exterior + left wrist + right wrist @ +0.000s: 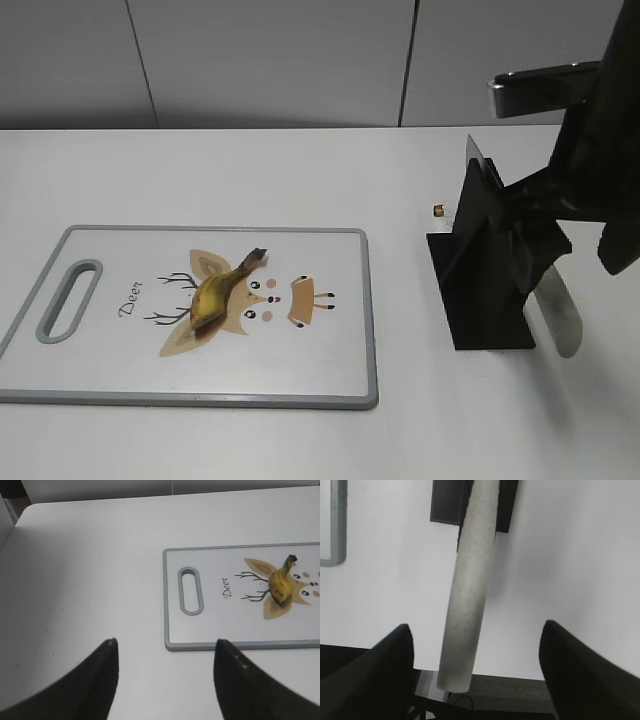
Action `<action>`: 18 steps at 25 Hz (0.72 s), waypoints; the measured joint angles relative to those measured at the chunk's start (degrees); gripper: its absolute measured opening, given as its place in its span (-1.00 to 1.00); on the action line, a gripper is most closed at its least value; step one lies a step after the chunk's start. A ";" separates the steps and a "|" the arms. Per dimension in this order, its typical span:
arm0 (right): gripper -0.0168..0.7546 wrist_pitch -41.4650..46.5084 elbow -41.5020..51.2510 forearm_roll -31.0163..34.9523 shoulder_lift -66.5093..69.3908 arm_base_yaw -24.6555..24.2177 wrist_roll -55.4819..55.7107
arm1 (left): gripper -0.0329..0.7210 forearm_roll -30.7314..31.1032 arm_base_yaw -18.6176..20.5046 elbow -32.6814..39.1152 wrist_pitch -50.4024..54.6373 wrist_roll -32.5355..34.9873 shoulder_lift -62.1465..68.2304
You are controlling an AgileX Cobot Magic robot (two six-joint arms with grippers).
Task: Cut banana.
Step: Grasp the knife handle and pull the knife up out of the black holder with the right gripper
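White bench: your right pincer point(475, 645), jaws wide, straddles the knife handle point(467, 590) ungripped; closing off-centre could topple its stand point(490, 290).

Small brown speck point(439, 210) beside stand point(487, 270): unidentifiable.

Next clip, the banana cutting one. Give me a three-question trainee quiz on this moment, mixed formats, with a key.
1. True or false: the banana lies on the cutting board, over the deer print.
2. Multiple choice: the pale knife handle is A) gripped by the right end effector, B) between its open fingers, ungripped, C) on the board.
3. Fill in: the left end effector is open above the bare ____.

Key: 1 true; 2 B; 3 table.
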 joint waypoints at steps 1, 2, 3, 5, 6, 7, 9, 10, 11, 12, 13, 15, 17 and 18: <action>0.57 0.00 0.00 -0.03 0.84 0.00 0.00 | 0.65 0.00 0.00 0.00 0.00 0.00 0.00; 0.57 -0.05 0.00 -0.11 1.52 0.00 0.00 | 0.65 0.00 0.00 0.00 0.00 0.00 0.00; 0.57 -0.11 0.00 -0.19 2.33 0.00 0.00 | 0.65 0.00 0.00 0.00 0.00 0.00 0.00; 0.57 -0.29 0.00 -0.22 3.89 0.00 0.07 | 0.65 0.00 0.00 0.00 0.00 0.00 0.00; 0.57 -0.44 0.00 -0.27 4.68 0.00 0.31 | 0.65 0.00 0.00 0.00 0.00 0.00 0.00; 0.57 -0.64 0.00 -0.26 5.38 0.00 0.60 | 0.65 0.00 0.00 0.00 0.00 0.00 0.00; 0.55 -0.76 0.00 -0.26 6.53 0.00 0.95 | 0.65 0.00 0.00 0.00 0.00 0.00 0.00; 0.53 -0.87 0.00 -0.26 7.08 0.00 1.02 | 0.65 0.00 0.00 0.00 0.00 0.00 0.00; 0.50 -1.02 0.00 -0.26 7.65 0.00 1.10 | 0.65 0.00 0.00 0.00 0.00 0.00 0.00; 0.45 -1.19 0.00 -0.26 8.07 0.00 1.14 | 0.65 0.00 0.00 0.00 0.00 0.00 0.00; 0.40 -1.34 0.00 -0.31 8.57 0.00 1.21 | 0.65 0.00 0.00 0.00 0.00 0.00 0.00; 0.31 -1.88 0.00 -0.29 9.13 0.00 1.48 | 0.65 0.00 0.00 0.00 0.00 0.00 0.00; 0.22 -2.44 0.00 -0.33 9.13 0.00 2.11 | 0.65 0.00 0.00 0.00 0.00 0.00 0.00; 0.18 -2.49 0.00 -0.44 9.13 0.00 2.16 | 0.65 0.00 0.00 0.00 0.00 0.00 0.00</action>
